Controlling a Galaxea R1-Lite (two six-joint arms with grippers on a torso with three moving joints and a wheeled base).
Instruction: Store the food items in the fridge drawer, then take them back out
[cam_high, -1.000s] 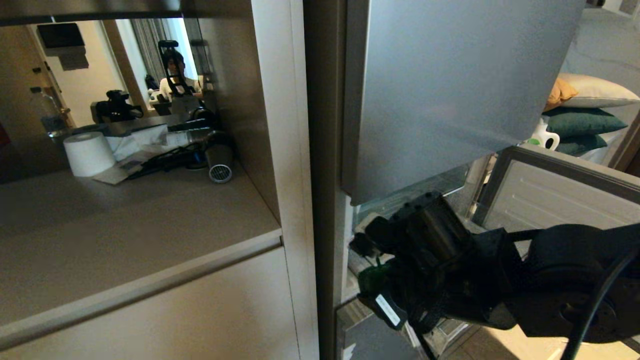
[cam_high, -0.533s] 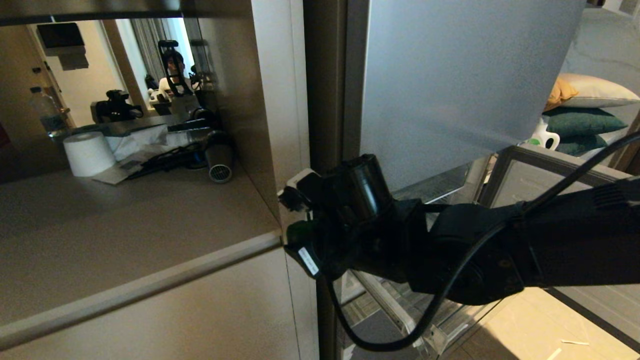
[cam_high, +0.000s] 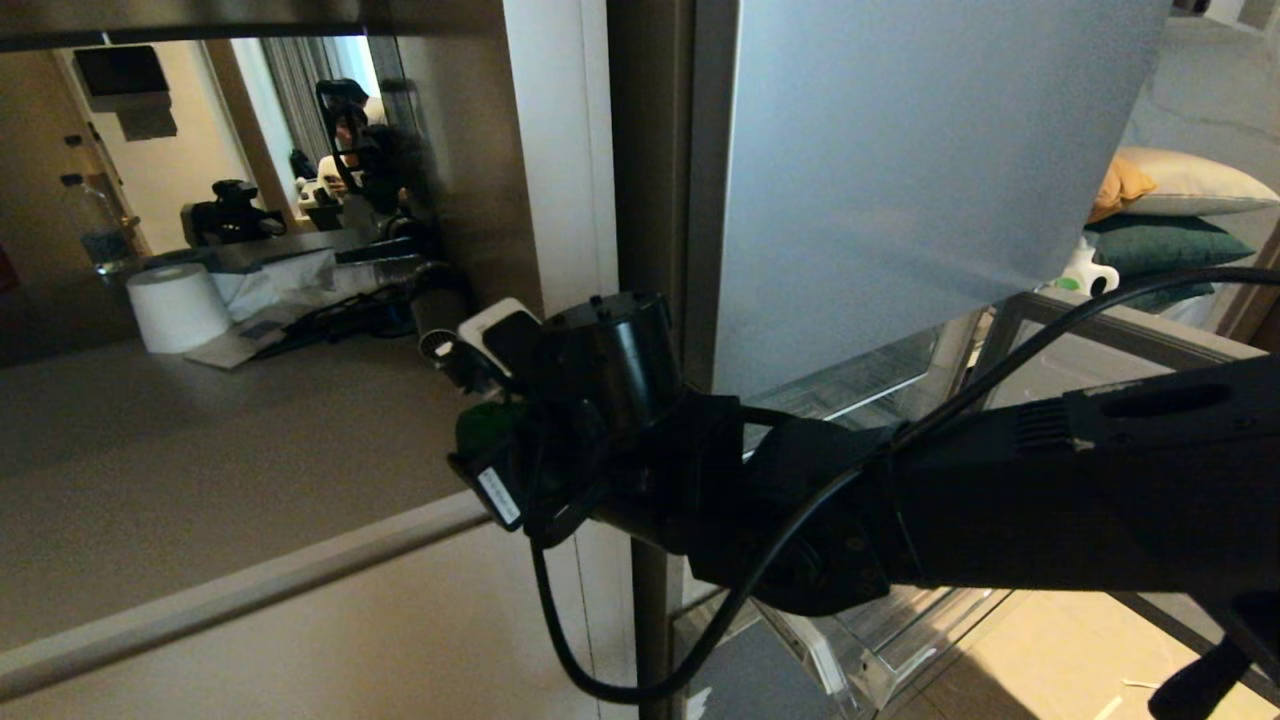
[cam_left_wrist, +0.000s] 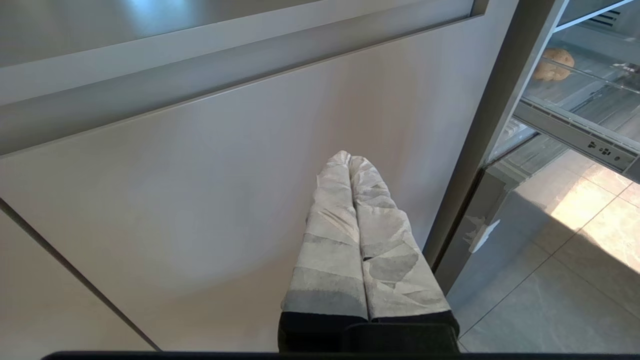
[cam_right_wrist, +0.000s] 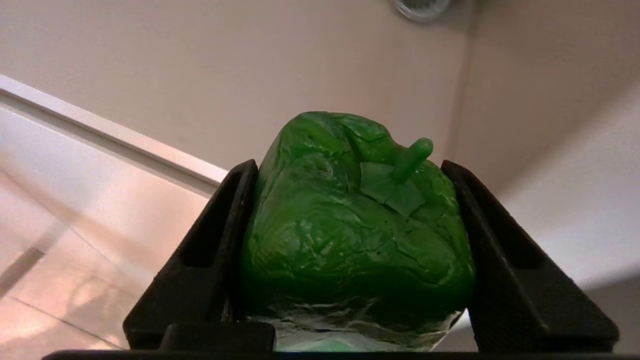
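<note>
**Right gripper carrying pepper over counter edge**

Tall silver fridge (cam_high: 900, 180) fills the right half of the head view, upper door shut. Beige cabinet (cam_high: 330, 630) with a counter top (cam_high: 200, 450) takes up the left half. Fridge drawer (cam_high: 880, 630) is pulled out low on the right, clear plastic walls showing under the arm. Right arm (cam_high: 1050, 500) reaches across the frame from the right, black cable looping below it.

Right gripper (cam_high: 480, 440) sits in front of the cabinet's upright panel, just above the counter's front lip. Its two black fingers (cam_right_wrist: 210, 240) are clamped on either side of the green bell pepper (cam_right_wrist: 355, 230), stem pointing away from the wrist (only a small patch of green shows in the head view). Pepper is outside the drawer, up at counter level.

Left gripper (cam_left_wrist: 352, 210) hangs low in front of the cabinet door, taped fingers pressed together, holding nothing.

Potato (cam_left_wrist: 552, 64) lies inside the open drawer, seen through the clear plastic in the left wrist view.

Paper roll (cam_high: 178, 305) and a hair dryer (cam_high: 437, 320) sit at the back of the counter.
</note>
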